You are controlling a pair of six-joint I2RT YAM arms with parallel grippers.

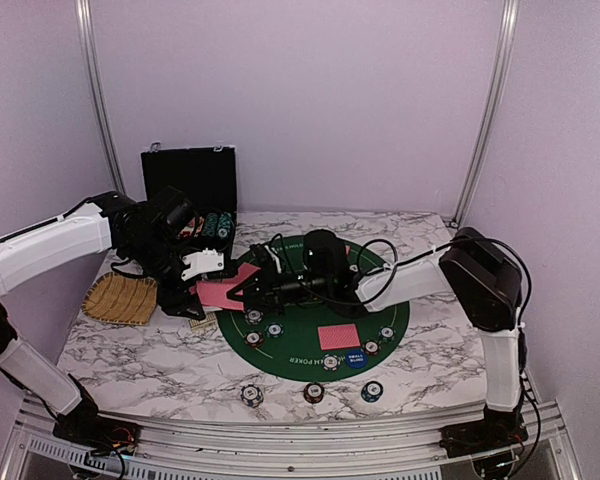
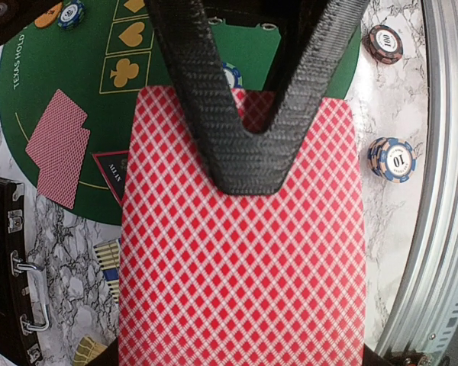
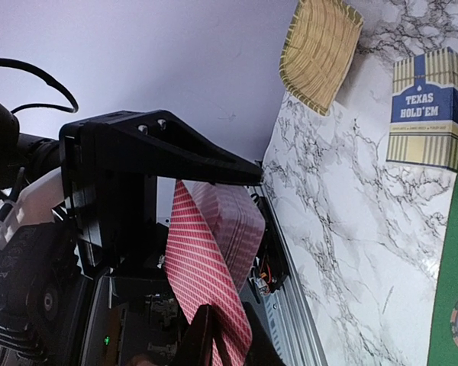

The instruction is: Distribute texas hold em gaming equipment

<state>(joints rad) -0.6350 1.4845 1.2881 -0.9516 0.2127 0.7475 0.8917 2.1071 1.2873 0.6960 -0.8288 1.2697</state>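
The left end effector [image 2: 252,164] is clamped on a deck of red-backed playing cards [image 2: 240,267], its two black fingers holding the deck by its sides. In the top view this grip sits left of centre, over the left rim of the round green mat [image 1: 315,312]. The right end effector [image 3: 227,345] reaches across from the right side of that frame to the same spot. At the bottom centre of its wrist view its fingers stand narrow on either side of the lower edge of one card [image 3: 202,282] that angles out of the deck. I cannot tell whether they pinch it.

A few overlapping face-down cards [image 1: 340,335] lie on the lower centre of the mat, with the blue small blind disc [image 1: 356,360] just below them. Striped poker chips [image 1: 275,329] dot the mat's lower half, and three more sit in a row on the marble table [image 1: 130,355] near the bottom of the frame.

In the left wrist view the orange disc [image 2: 48,15] lies in the upper left corner beside a chip, and the dark red-edged triangle [image 2: 111,171] shows at the deck's left edge. A woven tray [image 1: 120,298] rests on the table at the left, a Texas Hold'em box [image 3: 426,107] lies near the mat, and an open black case [image 1: 190,182] stands at the back left.
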